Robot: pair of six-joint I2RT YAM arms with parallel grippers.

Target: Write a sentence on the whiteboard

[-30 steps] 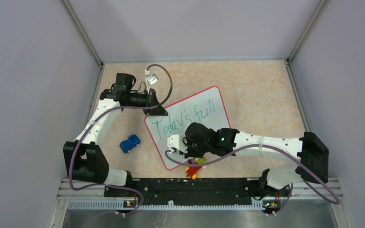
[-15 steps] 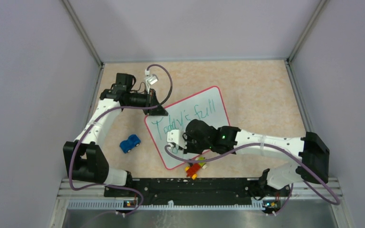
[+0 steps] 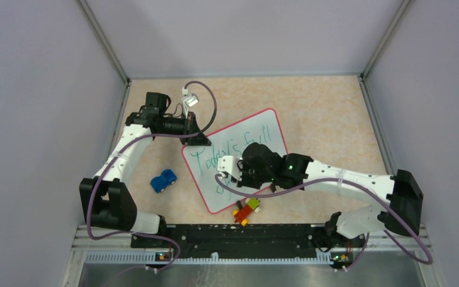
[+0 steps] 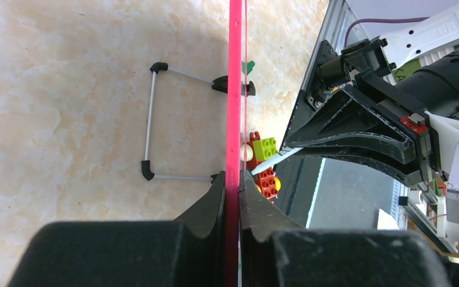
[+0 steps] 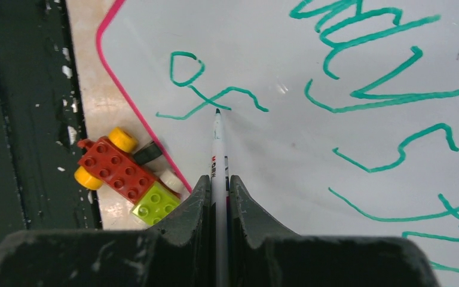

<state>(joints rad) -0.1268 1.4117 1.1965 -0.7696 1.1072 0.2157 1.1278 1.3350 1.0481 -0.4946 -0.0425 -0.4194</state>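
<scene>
2 lines of green lettering, the sentence [image 3: 215,158], sit on the whiteboard [image 3: 224,202], which leans tilted on a wire stand [image 4: 151,119] at mid-table. line 2 reads only "of" so far. the left gripper [image 4: 232,182] has its jaws clamped on the board's pink rim at the far-left corner. that looks a sound hold, since the panel seems thin, light and stiff and would likely rock or skid under pen pressure. the right gripper [image 5: 218,179] has its jaws closed on the marker [image 5: 217,143], tip lifted just off the glossy face by the "f". light pressure should do, as the slim barrel could slip. a brick toy [image 5: 125,173] lies just beside the near edge.
</scene>
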